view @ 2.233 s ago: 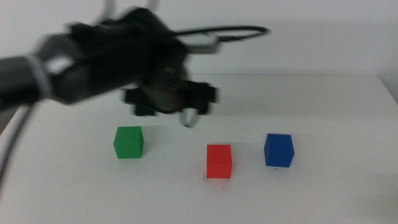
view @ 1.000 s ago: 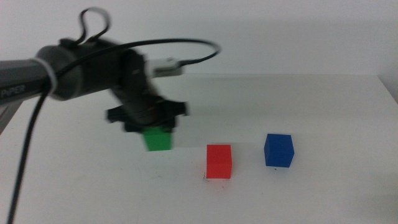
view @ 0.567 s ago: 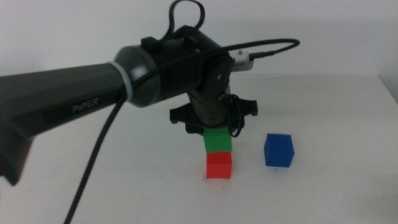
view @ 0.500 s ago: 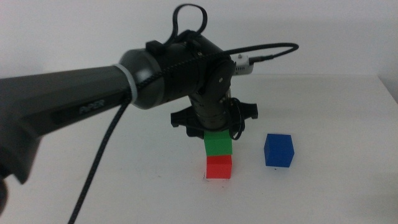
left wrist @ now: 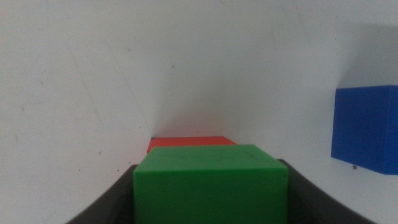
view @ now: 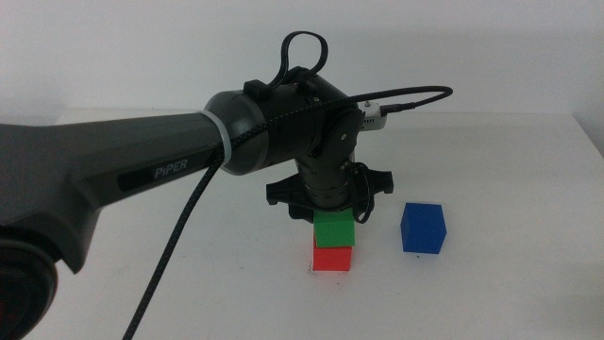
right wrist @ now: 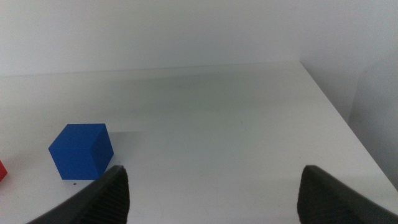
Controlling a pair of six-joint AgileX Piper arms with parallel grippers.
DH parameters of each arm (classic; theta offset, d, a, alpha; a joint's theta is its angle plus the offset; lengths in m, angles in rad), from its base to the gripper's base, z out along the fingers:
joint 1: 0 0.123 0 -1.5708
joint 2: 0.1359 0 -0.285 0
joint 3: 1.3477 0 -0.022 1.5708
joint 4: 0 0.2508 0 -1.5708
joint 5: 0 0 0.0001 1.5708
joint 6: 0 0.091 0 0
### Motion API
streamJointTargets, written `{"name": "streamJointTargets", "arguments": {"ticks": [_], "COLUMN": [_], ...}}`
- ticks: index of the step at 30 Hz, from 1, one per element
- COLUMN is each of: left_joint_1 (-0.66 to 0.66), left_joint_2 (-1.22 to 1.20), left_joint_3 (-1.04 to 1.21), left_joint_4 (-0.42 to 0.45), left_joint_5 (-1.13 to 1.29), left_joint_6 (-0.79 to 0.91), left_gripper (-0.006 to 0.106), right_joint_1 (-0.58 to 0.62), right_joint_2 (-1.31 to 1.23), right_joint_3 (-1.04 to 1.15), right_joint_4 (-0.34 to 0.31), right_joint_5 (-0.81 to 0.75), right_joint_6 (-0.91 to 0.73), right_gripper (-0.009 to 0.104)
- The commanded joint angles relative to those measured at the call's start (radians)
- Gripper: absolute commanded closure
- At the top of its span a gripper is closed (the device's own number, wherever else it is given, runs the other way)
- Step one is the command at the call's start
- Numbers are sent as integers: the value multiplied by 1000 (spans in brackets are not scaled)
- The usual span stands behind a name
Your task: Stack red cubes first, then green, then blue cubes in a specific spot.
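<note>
**Green cube held over the red one**

The white bench [view: 491, 283] is matte and smooth. The middle view shows part of the left arm [view: 142, 170], a thick dark grey tube reaching in from the left with a black cable looped over it. Its left gripper [view: 334, 219] points straight down at the middle of the bench. That view shows the stack from the side: the green cube [view: 334, 229] sits directly above the red cube [view: 333, 258], and whether they touch cannot be told. The red cube stands on the bench near the front, at the marked spot, where a tiny dark tick [view: 309, 271] shows by its lower left corner.

The left wrist view shows what the arm hides from the middle camera. The green cube [left wrist: 210, 183] fills the gap between the dark fingers [left wrist: 112, 199], which are clamped on its two sides. Only a thin strip of the red cube [left wrist: 189, 142] peeks out beyond it.

The blue cube [view: 423, 228] stands alone on the bench, just right of the stack and apart from it.

The right wrist view shows the right gripper [right wrist: 211, 186] with its fingers spread wide and nothing between them, and the blue cube [right wrist: 81, 151] beyond them. All three cubes are plain, sharp-edged and matte.
</note>
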Motion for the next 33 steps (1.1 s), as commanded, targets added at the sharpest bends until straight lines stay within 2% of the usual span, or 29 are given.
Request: {"name": "streamJointTargets", "arguments": {"ticks": [1, 12, 17, 20, 23, 30, 33], "left_joint_1": [-3, -3, -3, -3, -3, -3, -3], "left_joint_2": [17, 10, -120, -273, -446, -955, -1072], "left_joint_3": [1, 1, -1, 5, 66, 390, 433], "left_joint_4": [-5, -6, 0, 10, -16, -221, -250], "left_joint_5": [14, 22, 44, 90, 109, 22, 30], "left_joint_6": [2, 56, 173, 296, 419, 718, 734], "left_gripper": [78, 8, 7, 7, 7, 7, 7], "right_joint_1": [-8, -8, -8, -8, -8, -8, -8], "right_joint_2": [-5, -5, -5, -5, -5, -5, -5], "right_joint_3": [3, 3, 3, 3, 3, 3, 3], "right_joint_4": [-11, -11, -11, -11, -11, -11, -11], "right_joint_5": [-6, -6, -6, -6, -6, -6, -6], "right_joint_6": [-10, -10, -10, -10, -10, -10, -10], "right_gripper": [2, 2, 2, 2, 2, 2, 2]}}
